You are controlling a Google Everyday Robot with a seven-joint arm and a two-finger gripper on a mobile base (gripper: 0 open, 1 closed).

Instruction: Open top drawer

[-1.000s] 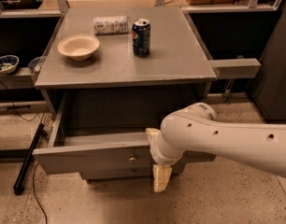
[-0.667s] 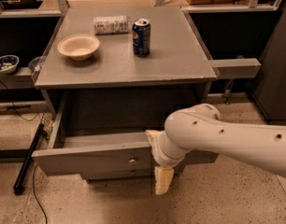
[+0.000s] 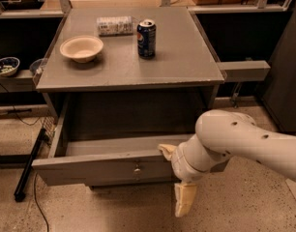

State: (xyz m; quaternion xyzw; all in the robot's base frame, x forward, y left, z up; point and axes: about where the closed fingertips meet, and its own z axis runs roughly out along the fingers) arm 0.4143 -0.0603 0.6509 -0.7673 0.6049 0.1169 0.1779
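Observation:
The top drawer [image 3: 99, 170] of the grey cabinet stands pulled well out, its plain front low in the camera view with a small round metal knob [image 3: 137, 168] at centre. Its inside shows bare. My gripper [image 3: 175, 175] is at the drawer front, just right of the knob and apart from it. It is open: one tan finger [image 3: 166, 150] lies at the front's top edge and the other finger [image 3: 184, 200] hangs below the front. My white arm [image 3: 244, 146] comes in from the right.
On the cabinet top [image 3: 186, 57] stand a beige bowl [image 3: 81, 48], a blue soda can [image 3: 146, 38] and a lying wrapped packet [image 3: 114, 25]. A black bar [image 3: 29, 166] lies on the floor at left. A side shelf [image 3: 22, 79] holds a small bowl [image 3: 6, 65].
My gripper and arm have shifted slightly right along the drawer front. The drawer is pulled out a little further than before.

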